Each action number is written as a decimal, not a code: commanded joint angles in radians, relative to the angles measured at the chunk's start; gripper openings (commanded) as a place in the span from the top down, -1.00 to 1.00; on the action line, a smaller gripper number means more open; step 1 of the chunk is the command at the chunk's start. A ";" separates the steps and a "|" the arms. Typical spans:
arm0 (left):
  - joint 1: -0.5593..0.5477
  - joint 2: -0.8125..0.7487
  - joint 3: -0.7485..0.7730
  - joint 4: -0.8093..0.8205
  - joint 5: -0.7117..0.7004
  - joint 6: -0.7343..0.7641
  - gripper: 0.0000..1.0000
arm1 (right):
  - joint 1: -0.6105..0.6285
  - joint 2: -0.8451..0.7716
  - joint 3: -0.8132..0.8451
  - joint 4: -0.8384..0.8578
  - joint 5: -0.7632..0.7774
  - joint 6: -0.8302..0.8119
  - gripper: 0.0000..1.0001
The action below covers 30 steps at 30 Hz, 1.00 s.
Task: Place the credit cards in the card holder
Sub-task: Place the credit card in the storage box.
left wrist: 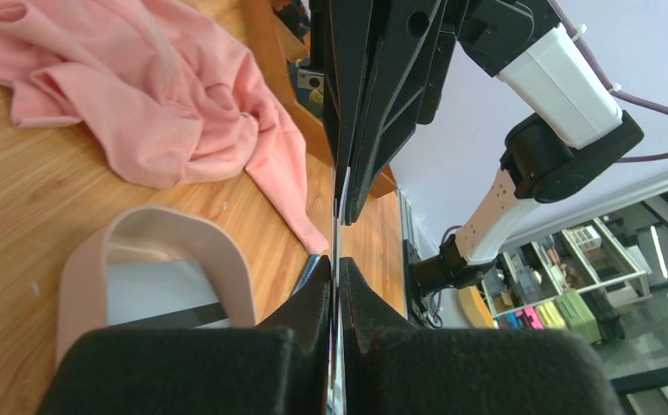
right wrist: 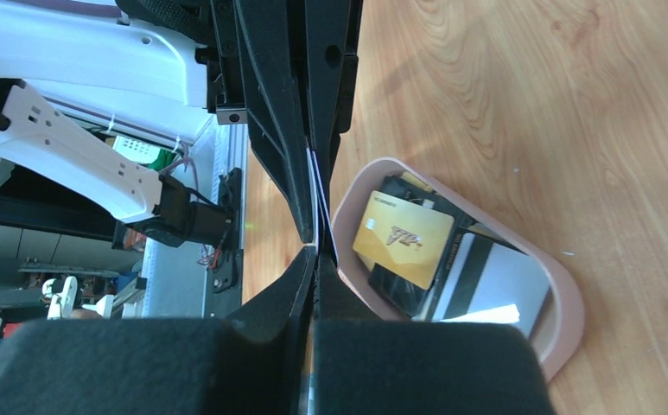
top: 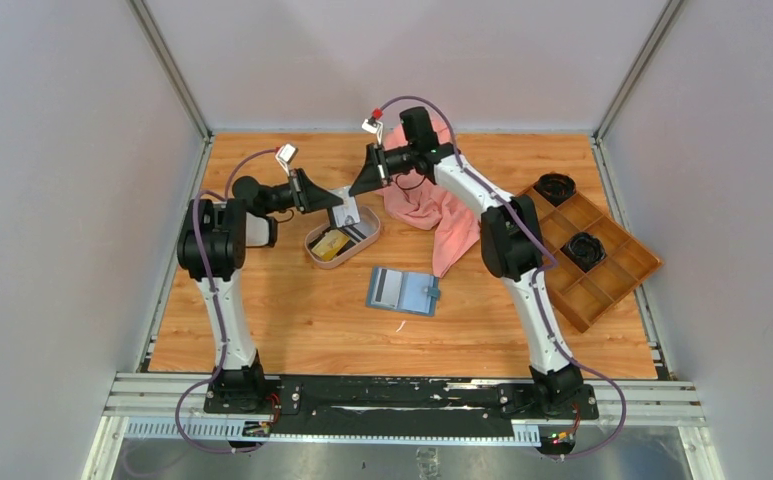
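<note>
Grey-white credit card (top: 346,213), clamped by my left pincer (left wrist: 334,264) and right pincer (right wrist: 315,252) together above the oval tray (top: 334,264); card holder (top: 402,291) lies open, well apart. Unequal pulls could bend or drop it.

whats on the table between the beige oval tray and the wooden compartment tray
A crumpled pink cloth lies between the oval tray and the compartment tray, the right arm crossing above it; the top view shows this.
</note>
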 commanded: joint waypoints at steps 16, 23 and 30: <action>0.051 0.162 0.062 0.026 -0.043 0.046 0.93 | -0.001 0.205 0.051 0.259 -0.017 0.146 1.00; 0.051 0.201 0.074 -0.071 -0.035 0.060 0.89 | -0.003 0.232 0.035 0.287 -0.021 0.167 1.00; 0.053 0.244 0.092 0.017 0.001 -0.039 0.63 | -0.002 0.242 0.033 0.299 -0.023 0.177 1.00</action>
